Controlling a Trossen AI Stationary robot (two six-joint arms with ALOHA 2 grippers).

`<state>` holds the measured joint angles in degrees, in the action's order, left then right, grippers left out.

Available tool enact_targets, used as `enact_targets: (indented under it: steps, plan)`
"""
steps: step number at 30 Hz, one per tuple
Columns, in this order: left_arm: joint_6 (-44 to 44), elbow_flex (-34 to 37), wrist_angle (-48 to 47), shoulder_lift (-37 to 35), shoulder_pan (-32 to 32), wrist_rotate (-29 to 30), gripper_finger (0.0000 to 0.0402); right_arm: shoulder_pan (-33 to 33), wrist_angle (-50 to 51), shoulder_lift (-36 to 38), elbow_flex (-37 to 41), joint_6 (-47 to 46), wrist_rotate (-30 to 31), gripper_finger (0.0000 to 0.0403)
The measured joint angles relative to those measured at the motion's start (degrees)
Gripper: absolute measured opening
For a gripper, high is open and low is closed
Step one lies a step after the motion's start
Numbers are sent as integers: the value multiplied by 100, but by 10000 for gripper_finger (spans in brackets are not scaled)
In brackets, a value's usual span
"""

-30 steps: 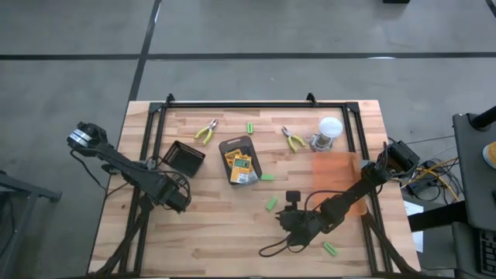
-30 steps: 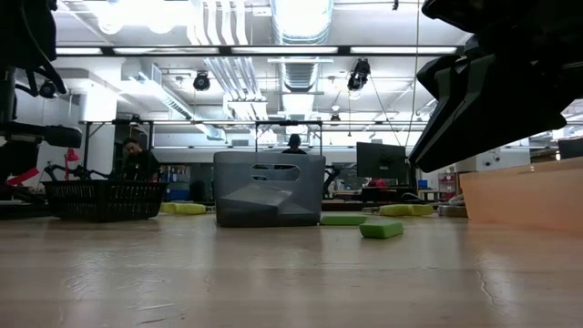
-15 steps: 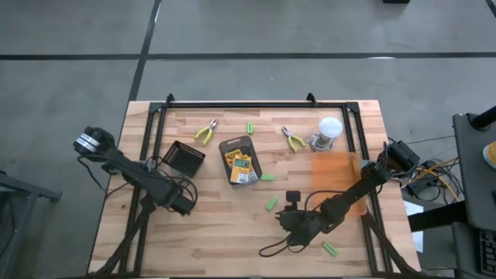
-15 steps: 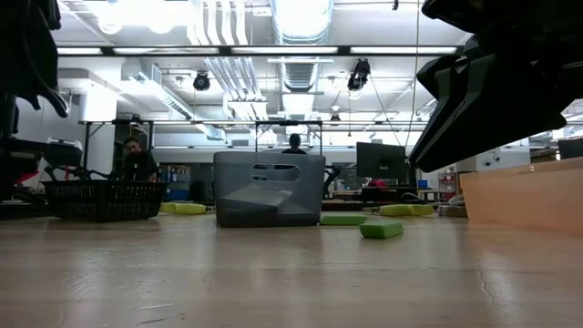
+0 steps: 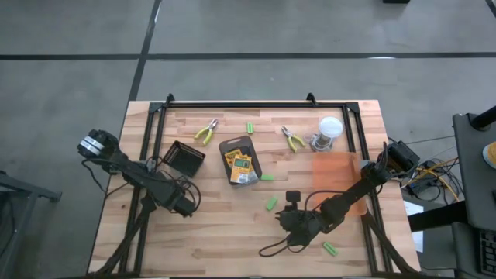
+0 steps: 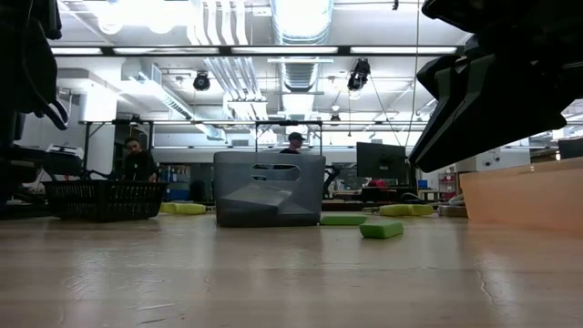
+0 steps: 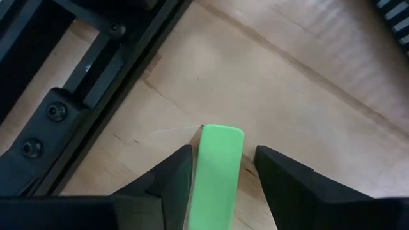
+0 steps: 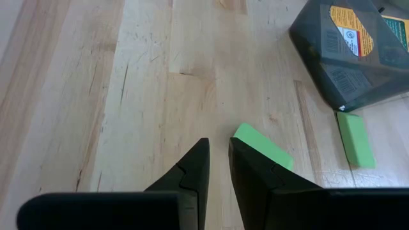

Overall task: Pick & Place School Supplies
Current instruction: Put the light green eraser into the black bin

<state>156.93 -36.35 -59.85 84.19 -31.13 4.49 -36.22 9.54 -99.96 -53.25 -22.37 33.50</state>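
My left jaws are open around 1 green stick (image 7: 217,166). It sits between them with its long axis running straight out past the tips, over bare counter (image 7: 307,96) beside the dark frame rail (image 7: 96,70). Nothing needs lining up there. I judge the coming move to be closing the jaws on the stick, but I cannot tell from here where this stick belongs.

My right jaws are nearly closed on nothing, low over the counter. The nearest loose stick (image 8: 263,147) lies just ahead of the tips and a little off to 1 side, flat, with its long axis slanting across my line of reach instead of along it. To take it, I judge these jaws must part and turn so they close across its narrow width.

Farther out on that same side a 2nd stick (image 8: 355,138) lies just beside the dark tray (image 8: 332,70), which holds the crayon boxes (image 8: 350,29). My right jaws are much nearer to both sticks than my left.
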Motion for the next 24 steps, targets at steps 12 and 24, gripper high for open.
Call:
enact_targets:
  steps: [12, 24]
  plan:
    - [-35, -10, 48, 17, 1, 110, 103, 1, -2, 0, 0, 0, 0, 57]
    - [-61, -57, 22, 11, 2, 145, 96, -1, -1, 0, 0, 0, 0, 57]
